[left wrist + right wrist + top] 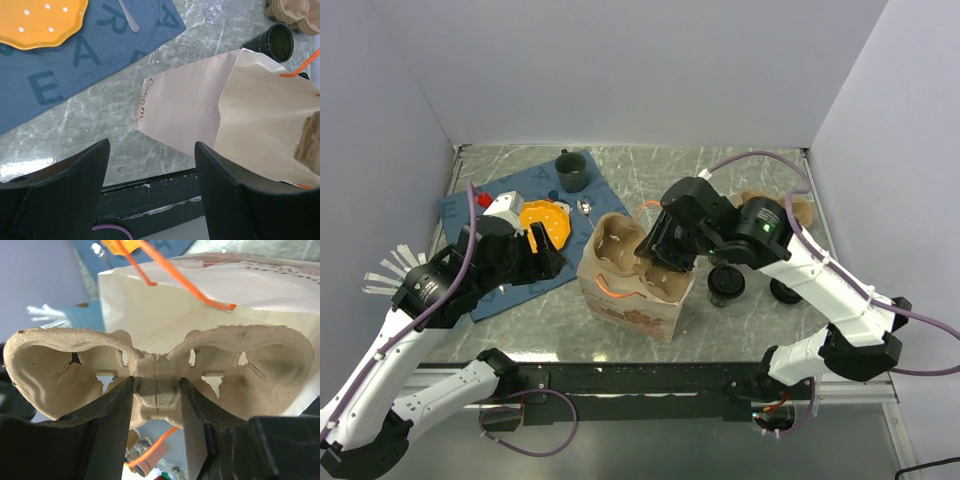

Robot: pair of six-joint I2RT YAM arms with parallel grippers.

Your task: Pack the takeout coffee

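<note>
My right gripper [658,260] is shut on the middle web of a brown moulded-pulp two-cup tray [620,243]. It holds the tray tilted in the open top of a white paper bag [638,312] with orange handles. In the right wrist view the fingers [112,415] pinch the tray [157,367] between its two cup wells, with the bag's inside [210,310] behind. Two dark lidded coffee cups [727,283] [785,291] stand on the table right of the bag, partly hidden by the right arm. My left gripper [548,258] is open and empty, left of the bag [200,107].
A blue mat [485,212] at the back left carries an orange plate [545,222], a dark green mug [572,171] and a spoon [586,208]. A stack of spare pulp trays [800,208] lies at the back right. White walls enclose the table on three sides.
</note>
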